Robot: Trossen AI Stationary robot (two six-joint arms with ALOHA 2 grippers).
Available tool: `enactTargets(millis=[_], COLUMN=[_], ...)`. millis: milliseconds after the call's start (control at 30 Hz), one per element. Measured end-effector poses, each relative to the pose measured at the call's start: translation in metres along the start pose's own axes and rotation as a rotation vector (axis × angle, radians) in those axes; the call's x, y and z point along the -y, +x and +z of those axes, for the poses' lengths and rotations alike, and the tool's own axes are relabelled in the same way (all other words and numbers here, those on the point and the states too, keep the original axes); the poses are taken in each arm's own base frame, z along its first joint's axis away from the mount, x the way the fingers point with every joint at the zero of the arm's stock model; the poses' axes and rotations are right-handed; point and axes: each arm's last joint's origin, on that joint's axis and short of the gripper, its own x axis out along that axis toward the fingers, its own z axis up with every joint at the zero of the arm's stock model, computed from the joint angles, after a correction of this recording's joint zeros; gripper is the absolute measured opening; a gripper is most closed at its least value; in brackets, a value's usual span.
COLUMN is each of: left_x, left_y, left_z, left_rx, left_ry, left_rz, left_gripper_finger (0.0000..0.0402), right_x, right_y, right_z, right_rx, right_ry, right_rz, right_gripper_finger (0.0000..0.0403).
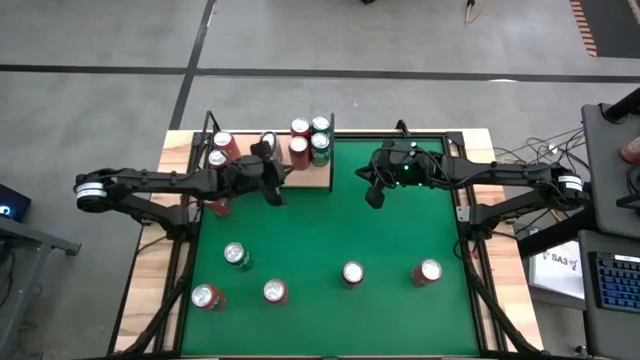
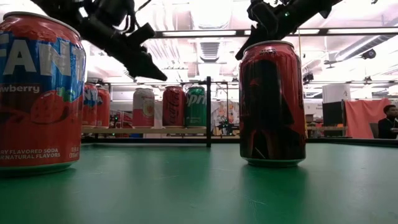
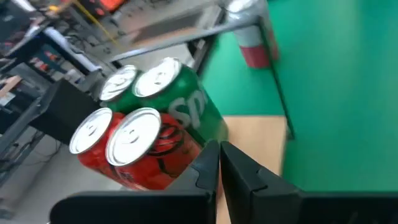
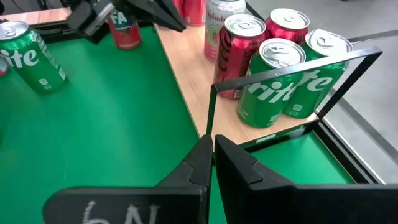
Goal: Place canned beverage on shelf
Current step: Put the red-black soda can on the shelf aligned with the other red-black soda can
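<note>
High view shows the left gripper [image 1: 275,197] and right gripper [image 1: 373,199] both pinched shut on nothing, loose cans [image 1: 352,273] down at six o'clock from the shelf [image 1: 312,176], hard, smooth, slippery, best squeezed around the middle.

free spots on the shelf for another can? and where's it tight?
The shelf has bare wood in its middle, between the cans at its left end and the four-can cluster at its right end; the left gripper, fingers shut, hovers over that gap's front edge. Both ends are crowded.
</note>
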Motion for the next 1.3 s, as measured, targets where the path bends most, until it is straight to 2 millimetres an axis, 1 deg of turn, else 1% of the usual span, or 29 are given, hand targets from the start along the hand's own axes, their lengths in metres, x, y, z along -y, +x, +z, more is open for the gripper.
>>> enactTargets(millis=[67,167,333,567,967,1100,1300], left_x=[0.000,0.002,0.006,0.011,0.010,0.011,0.009], left_y=[0.004,0.006,0.014,0.027,0.049,0.052,0.054], left_z=[-0.006,-0.007,-0.011,-0.016,-0.015,-0.017,-0.016], left_rx=[0.027,0.059,0.034,0.003,-0.063,-0.089,-0.088], left_ry=[-0.031,-0.045,-0.071,-0.111,-0.104,-0.074,-0.078], left_rz=[0.011,-0.027,-0.056,-0.018,0.089,0.107,0.113], left_gripper_finger=[0.0000,0.0000,0.0000,0.0000,0.0000,0.0000,0.0000], right_x=[0.000,0.000,0.000,0.000,0.000,0.000,0.000], right_y=[0.000,0.000,0.000,0.000,0.000,0.000,0.000], right_z=[0.000,0.000,0.000,0.000,0.000,0.000,0.000], right_rx=[0.000,0.002,0.003,0.000,-0.003,-0.003,-0.002], right_ry=[0.000,0.001,0.002,0.000,0.001,-0.001,-0.008], right_rz=[0.000,0.000,0.000,-0.001,-0.001,-0.001,-0.001], right_gripper_finger=[0.0011,0.0011,0.0011,0.0011,0.0011,0.0011,0.0011])
